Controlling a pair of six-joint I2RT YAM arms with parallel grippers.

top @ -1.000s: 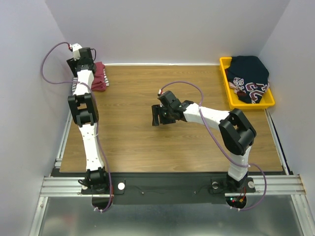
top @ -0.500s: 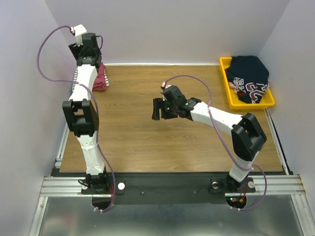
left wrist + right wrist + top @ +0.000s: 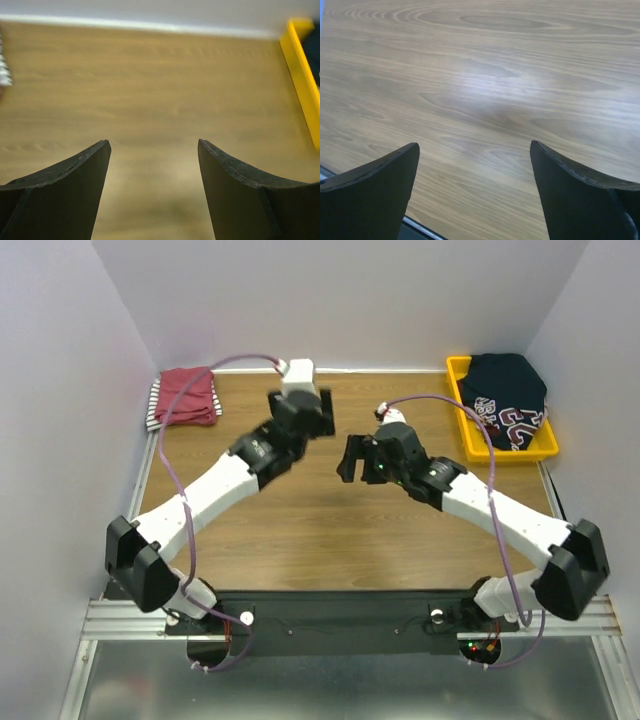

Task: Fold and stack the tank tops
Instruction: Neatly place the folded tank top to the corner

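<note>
Tank tops (image 3: 188,396), folded stack, maroon above striped, far-left corner of table (image 3: 300,540)

A wooden worktop (image 3: 300,530) with brown grain fills the middle of the scene, closed in by pale walls (image 3: 350,300) on its left, far and right sides. At its far right corner a yellow bin (image 3: 461,412) lies along the right edge. A dark navy garment (image 3: 505,380) with red and white lettering is heaped in the bin, bulging above its rim. A metal rail (image 3: 120,618) runs along the near edge.
</note>
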